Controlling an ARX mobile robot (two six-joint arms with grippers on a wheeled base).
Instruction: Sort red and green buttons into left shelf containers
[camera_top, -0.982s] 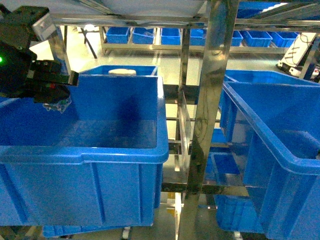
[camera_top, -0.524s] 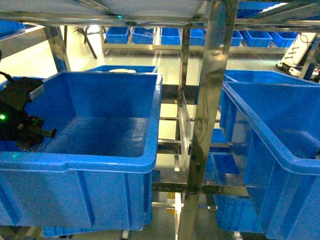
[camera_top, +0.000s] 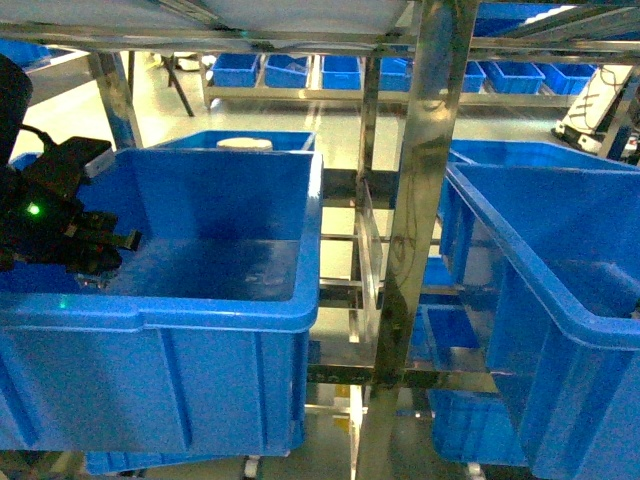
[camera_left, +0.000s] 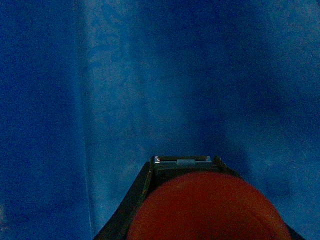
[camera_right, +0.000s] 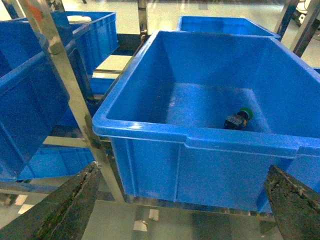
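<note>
My left gripper (camera_top: 98, 262) hangs inside the big blue bin (camera_top: 200, 310) on the left of the steel shelf (camera_top: 425, 200), close to the bin's left wall. In the left wrist view it (camera_left: 184, 169) is letting go of a red button (camera_left: 210, 210), whose round cap fills the bottom of the frame over the bin's blue inside (camera_left: 150, 75). The right wrist view shows a second blue bin (camera_right: 200, 137) with a green button (camera_right: 239, 119) lying on its floor. My right gripper (camera_right: 182, 210) is open below and in front of that bin, holding nothing. It does not show in the head view.
A steel upright (camera_right: 65, 75) stands just left of the right arm's bin. That bin (camera_top: 520, 260) fills the right of the head view. Another blue bin with a white object (camera_top: 245, 143) sits behind the left one. Small blue trays (camera_top: 340, 70) line a far rack.
My left gripper dropped from the height of the bin's top down into the bin, then moved slightly up and right. It is letting go of the red button.
</note>
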